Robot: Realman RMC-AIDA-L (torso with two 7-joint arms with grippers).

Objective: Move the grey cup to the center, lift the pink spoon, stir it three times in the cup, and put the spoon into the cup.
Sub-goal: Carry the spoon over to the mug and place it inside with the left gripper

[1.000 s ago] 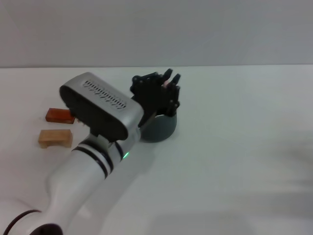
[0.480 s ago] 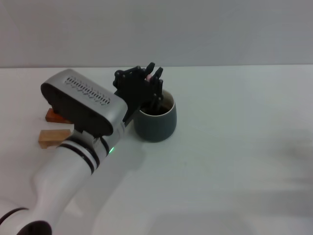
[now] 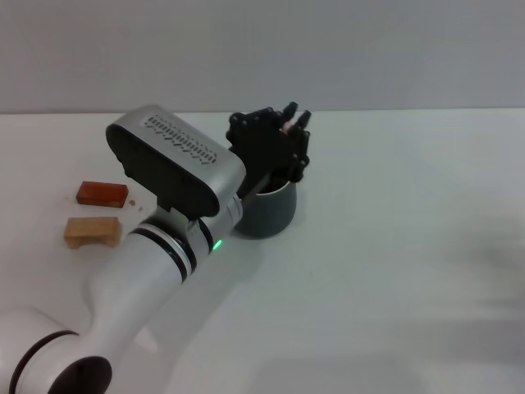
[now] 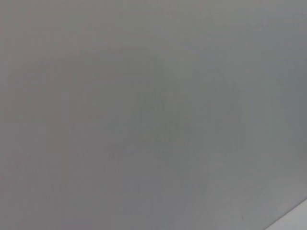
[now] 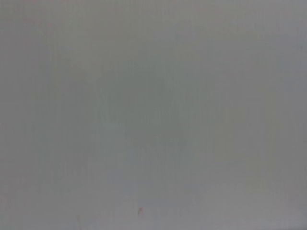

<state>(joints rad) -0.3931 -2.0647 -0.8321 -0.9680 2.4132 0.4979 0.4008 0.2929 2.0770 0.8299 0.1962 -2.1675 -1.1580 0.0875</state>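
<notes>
Spoon work sits at the middle of our bench: our left gripper (image 3: 289, 123) hangs directly over the grey cup (image 3: 269, 210), and from the head view we see its dark fingers pressed together on the pink spoon (image 3: 285, 126), of which only a small pale pink tip shows between the fingertips. We cannot see the spoon's bowl, since the gripper body covers the cup's mouth, so we cannot tell whether the bowl reaches the liquid. Only the cup's lower wall and a short stretch of its rim on the right show below the gripper; its handle is hidden from us. The cup stands on the white bench (image 3: 394, 246), roughly midway between the left and right edges and nearer the far edge than the near one. Our left arm (image 3: 156, 246) stretches from the near left corner diagonally toward the cup, with a small green light lit on its wrist. Near the left edge lie 2 small blocks, well apart from the cup: a reddish-brown block (image 3: 102, 193) farther back and a tan block (image 3: 93, 231) just in front of it. Our right gripper shows in none of the views, and both wrist views show only plain grey.
</notes>
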